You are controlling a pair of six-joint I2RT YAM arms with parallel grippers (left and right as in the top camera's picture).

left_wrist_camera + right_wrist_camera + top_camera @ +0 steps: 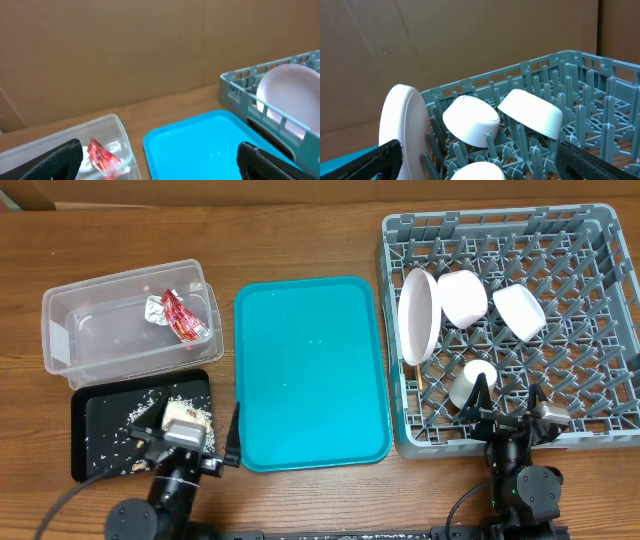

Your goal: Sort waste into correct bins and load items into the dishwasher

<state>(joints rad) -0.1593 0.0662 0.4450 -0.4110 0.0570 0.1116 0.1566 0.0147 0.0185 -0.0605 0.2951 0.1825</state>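
Note:
The grey dish rack point(600, 330) holds an upright white plate point(418, 315), two white bowls point(463, 295) point(519, 310) and a small cup point(472, 383). A thin wooden tip point(422, 380) shows below the plate. The clear tub point(120, 340) holds the red wrapper point(182, 317) and the foil ball point(157, 307). Beige scraps point(185, 415) lie on the black tray point(100, 430). I cannot make out the carrot. My left gripper point(190, 442) is open and empty over the black tray's near edge. My right gripper point(510, 405) is open and empty at the rack's front edge, near the cup.
The teal tray point(310, 370) lies between the bins and the rack. The left wrist view shows the wrapper point(102, 156), the teal tray point(200, 140) and the rack's corner point(240, 85). The right wrist view shows the plate point(402, 120) and both bowls point(470, 120) point(530, 112).

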